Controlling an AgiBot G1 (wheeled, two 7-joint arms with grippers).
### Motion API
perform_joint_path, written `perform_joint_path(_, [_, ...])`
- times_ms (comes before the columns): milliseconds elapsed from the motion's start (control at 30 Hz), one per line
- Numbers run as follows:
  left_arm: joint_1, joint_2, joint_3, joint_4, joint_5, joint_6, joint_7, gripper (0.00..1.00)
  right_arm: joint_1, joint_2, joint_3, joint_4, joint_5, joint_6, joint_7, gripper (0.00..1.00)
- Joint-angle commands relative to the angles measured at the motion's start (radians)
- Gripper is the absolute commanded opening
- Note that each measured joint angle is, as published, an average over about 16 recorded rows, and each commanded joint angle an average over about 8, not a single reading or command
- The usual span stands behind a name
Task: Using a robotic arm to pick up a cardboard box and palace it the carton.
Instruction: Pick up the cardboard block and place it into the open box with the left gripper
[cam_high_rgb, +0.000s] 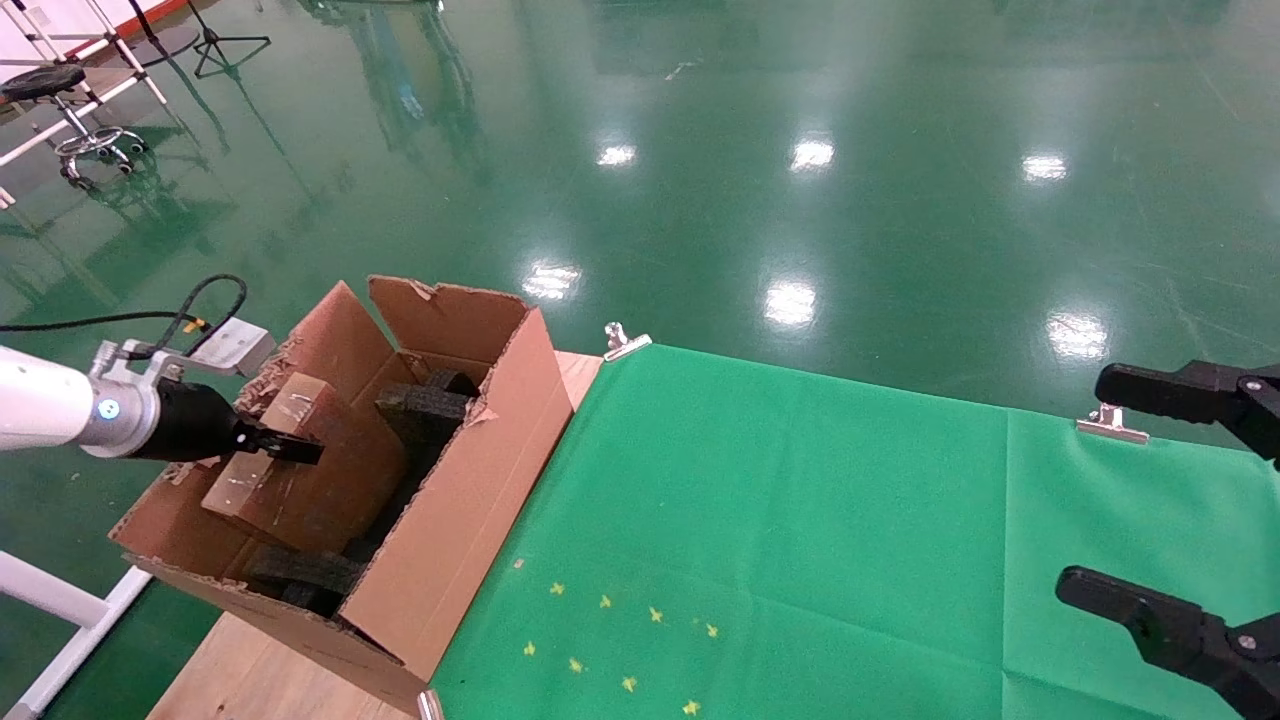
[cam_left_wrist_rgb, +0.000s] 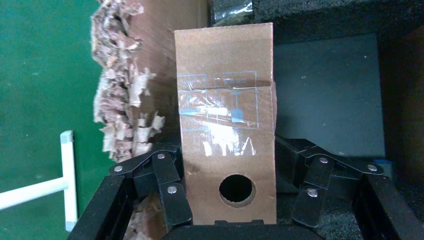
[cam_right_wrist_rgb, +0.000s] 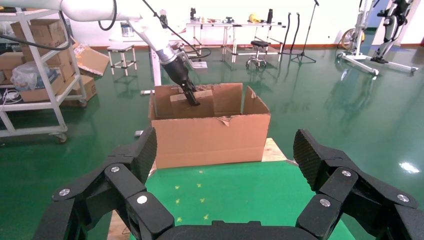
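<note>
The reddish-brown cardboard box (cam_high_rgb: 290, 495) is held tilted inside the big brown carton (cam_high_rgb: 470, 480), over black foam pieces (cam_high_rgb: 425, 410). My left gripper (cam_high_rgb: 290, 447), on the white arm, reaches in over the carton's torn flap and is shut on the box. In the left wrist view the box (cam_left_wrist_rgb: 225, 100) stands between the fingers (cam_left_wrist_rgb: 170, 185), its round hole close to the palm, and the left gripper (cam_left_wrist_rgb: 227, 160) clamps both of its sides. My right gripper (cam_high_rgb: 1120, 490) is parked open at the table's right edge, holding nothing. From the right wrist view the carton (cam_right_wrist_rgb: 210, 135) is far ahead.
A green cloth (cam_high_rgb: 800, 520) covers the table, held by metal clips (cam_high_rgb: 625, 340) and marked with several yellow stars (cam_high_rgb: 620, 640). The carton stands on bare wood (cam_high_rgb: 250, 670) at the table's left end. A stool (cam_high_rgb: 60, 100) stands far off on the green floor.
</note>
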Motion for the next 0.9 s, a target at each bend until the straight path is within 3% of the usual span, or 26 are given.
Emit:
perform_joint_path(33, [0.003,0.008,-0.001,0.015,-0.001,-0.011,0.005,0.57,0.000,0.000,0.000,0.000,0.000,0.000,0.000,1.00])
perform_joint_path(133, [0.003,0.012,-0.002,0.024,-0.003,-0.016,0.007,0.93,0.000,0.000,0.000,0.000,0.000,0.000,0.000,1.00])
perform_joint_path(167, [0.003,0.013,-0.003,0.025,-0.004,-0.018,0.008,1.00,0.000,0.000,0.000,0.000,0.000,0.000,0.000,1.00])
perform_joint_path(900, [0.000,0.008,-0.003,0.011,-0.004,-0.004,0.008,1.00,0.000,0.000,0.000,0.000,0.000,0.000,0.000,1.00])
